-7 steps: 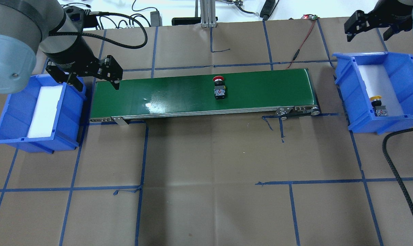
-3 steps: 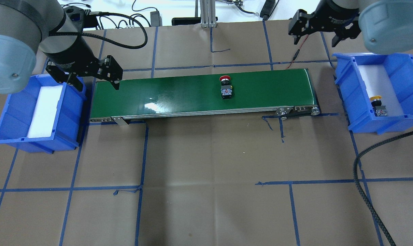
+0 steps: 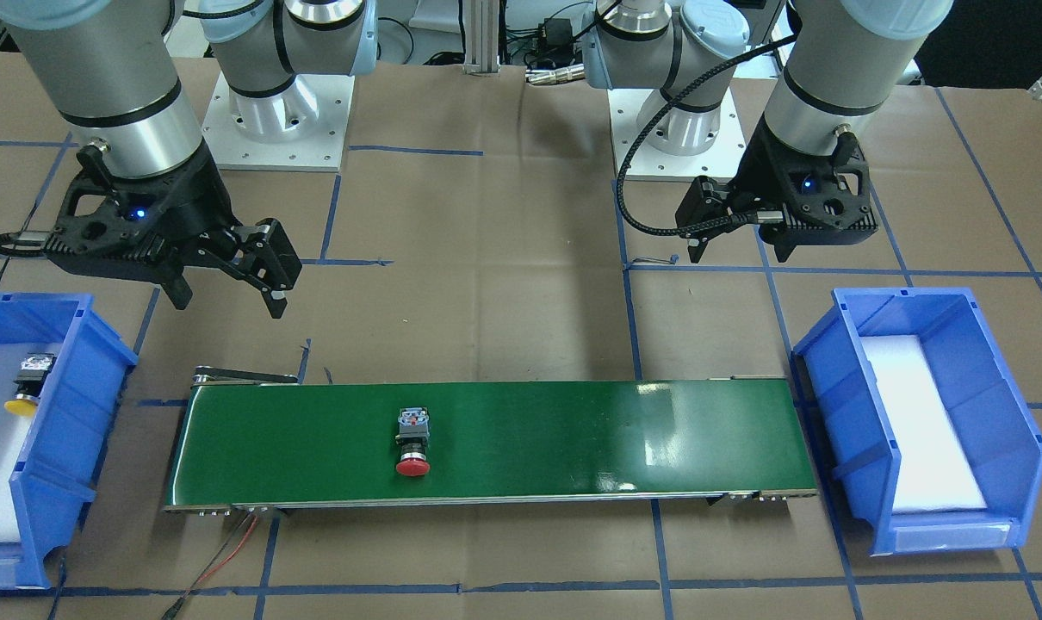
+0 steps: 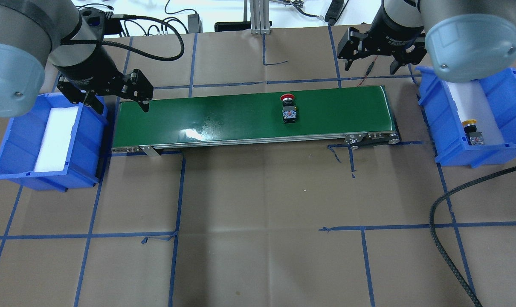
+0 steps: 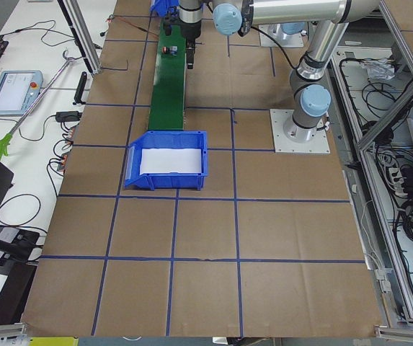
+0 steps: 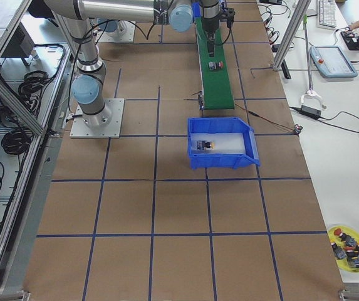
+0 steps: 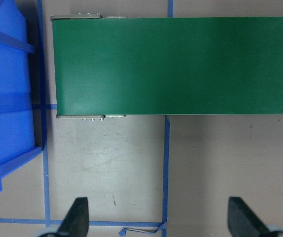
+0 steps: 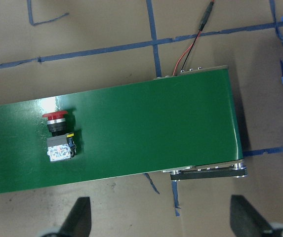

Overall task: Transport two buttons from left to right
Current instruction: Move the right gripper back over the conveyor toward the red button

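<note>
The red button point(image 4: 288, 108) lies on its side on the green conveyor belt point(image 4: 224, 115), right of the belt's middle; it also shows in the right wrist view as red button point(image 8: 58, 136). The yellow button point(image 4: 472, 132) lies in the right blue bin point(image 4: 509, 89). My right gripper point(image 4: 372, 66) hangs open and empty behind the belt's right end, right of the red button. My left gripper point(image 4: 117, 100) hangs open and empty over the belt's left end, beside the left blue bin point(image 4: 10, 145), which holds only a white pad.
A thin red-black wire point(image 4: 375, 55) runs from the belt's far right corner to the back. The right arm's black cable point(image 4: 450, 256) loops over the table at the front right. Blue tape lines grid the brown paper.
The right arm swung left from beside the right bin to behind the belt's right end. The red button rode the belt to the right. The left arm stayed still.
</note>
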`<state>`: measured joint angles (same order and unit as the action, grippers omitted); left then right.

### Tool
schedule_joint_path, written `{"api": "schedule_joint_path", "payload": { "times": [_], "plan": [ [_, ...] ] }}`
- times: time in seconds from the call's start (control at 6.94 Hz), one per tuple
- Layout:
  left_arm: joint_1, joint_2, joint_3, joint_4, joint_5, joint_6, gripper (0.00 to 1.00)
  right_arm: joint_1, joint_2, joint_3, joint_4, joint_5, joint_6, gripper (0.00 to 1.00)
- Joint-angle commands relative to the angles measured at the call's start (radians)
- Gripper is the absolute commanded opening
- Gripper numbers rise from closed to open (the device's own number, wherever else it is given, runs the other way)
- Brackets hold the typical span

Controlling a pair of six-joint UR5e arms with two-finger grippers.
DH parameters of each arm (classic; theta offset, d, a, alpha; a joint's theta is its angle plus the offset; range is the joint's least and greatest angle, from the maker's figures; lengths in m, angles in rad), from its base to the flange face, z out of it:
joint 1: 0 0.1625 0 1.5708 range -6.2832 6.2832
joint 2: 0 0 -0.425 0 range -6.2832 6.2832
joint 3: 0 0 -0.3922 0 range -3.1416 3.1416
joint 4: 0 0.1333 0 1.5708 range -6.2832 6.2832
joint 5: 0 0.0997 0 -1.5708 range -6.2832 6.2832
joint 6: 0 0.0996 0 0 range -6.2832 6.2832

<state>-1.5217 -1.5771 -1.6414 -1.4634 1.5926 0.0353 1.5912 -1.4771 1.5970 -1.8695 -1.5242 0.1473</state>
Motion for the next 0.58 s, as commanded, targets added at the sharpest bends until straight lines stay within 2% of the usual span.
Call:
{"api": "schedule_joint_path", "payload": {
  "times": [0.0, 0.14, 0.43],
  "plan": [
    [0.0, 0.0, 0.0, 0.0, 0.001, 0.0, 1.0, 0.001, -0.003, 0.047, -0.003, 0.018, -0.005, 0.99],
    [0.0, 0.0, 0.0, 0.0, 0.0, -0.002, 1.0, 0.003, -0.003, 0.081, -0.019, 0.021, -0.006, 0.99],
    [0.0, -0.001, 0.002, 0.0, 0.0, -0.009, 1.0, 0.004, 0.017, 0.08, -0.042, 0.013, -0.006, 0.99]
  ]
}}
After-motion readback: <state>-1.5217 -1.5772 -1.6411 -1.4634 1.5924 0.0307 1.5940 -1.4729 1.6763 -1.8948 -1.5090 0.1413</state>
